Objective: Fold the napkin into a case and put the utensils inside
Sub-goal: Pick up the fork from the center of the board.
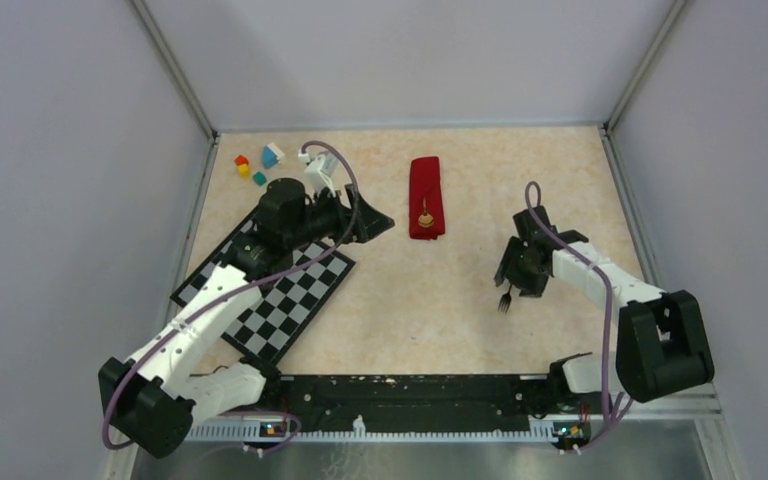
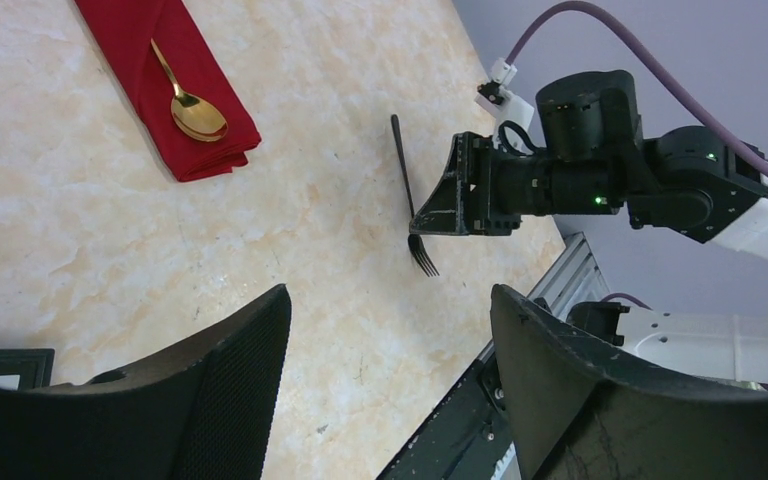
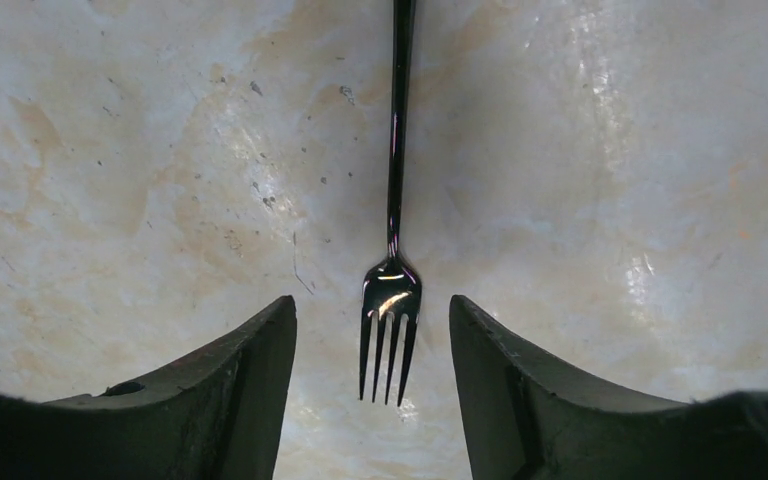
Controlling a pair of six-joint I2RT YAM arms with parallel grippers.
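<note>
The red napkin [image 1: 425, 198] lies folded into a narrow oblong case at the back middle of the table, also seen in the left wrist view [image 2: 125, 55]. A gold spoon [image 2: 196, 113] rests along it, bowl at the near end. The dark fork [image 1: 505, 299] lies flat on the table to the right. My right gripper [image 1: 512, 274] hovers over it, open, its fingers either side of the tines [image 3: 385, 345] without touching them. The fork's handle [image 3: 397, 120] runs away from the fingers. My left gripper [image 1: 380, 222] is open and empty, left of the case.
A black-and-white checkered mat [image 1: 290, 300] lies under my left arm. Small coloured blocks [image 1: 255, 165] sit at the back left corner. A black metal rail [image 1: 410, 390] runs along the near edge. Walls close in the table on three sides.
</note>
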